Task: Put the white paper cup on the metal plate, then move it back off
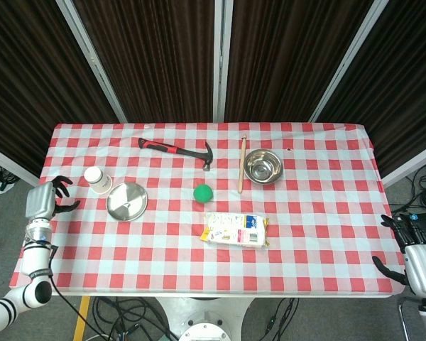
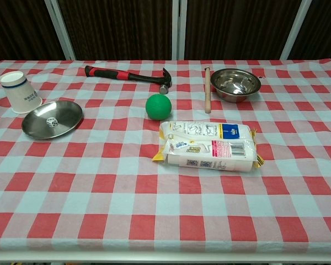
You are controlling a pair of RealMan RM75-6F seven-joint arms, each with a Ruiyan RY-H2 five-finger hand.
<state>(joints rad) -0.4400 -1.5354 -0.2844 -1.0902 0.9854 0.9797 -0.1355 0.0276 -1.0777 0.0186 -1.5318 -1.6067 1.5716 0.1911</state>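
The white paper cup (image 1: 96, 179) (image 2: 19, 91) stands upside down on the cloth, just beyond the left rim of the round metal plate (image 1: 126, 202) (image 2: 51, 118), with a small white die on the plate. My left hand (image 1: 44, 200) hovers at the table's left edge, fingers spread, holding nothing, well left of the cup. My right hand (image 1: 412, 250) hangs off the table's right front corner, fingers apart and empty. Neither hand appears in the chest view.
A red-and-black hammer (image 1: 176, 151) lies at the back. A green ball (image 1: 203, 193), a wooden stick (image 1: 241, 165) and a steel bowl (image 1: 262, 166) sit mid-table. A packet of tissues (image 1: 234, 230) lies nearer the front.
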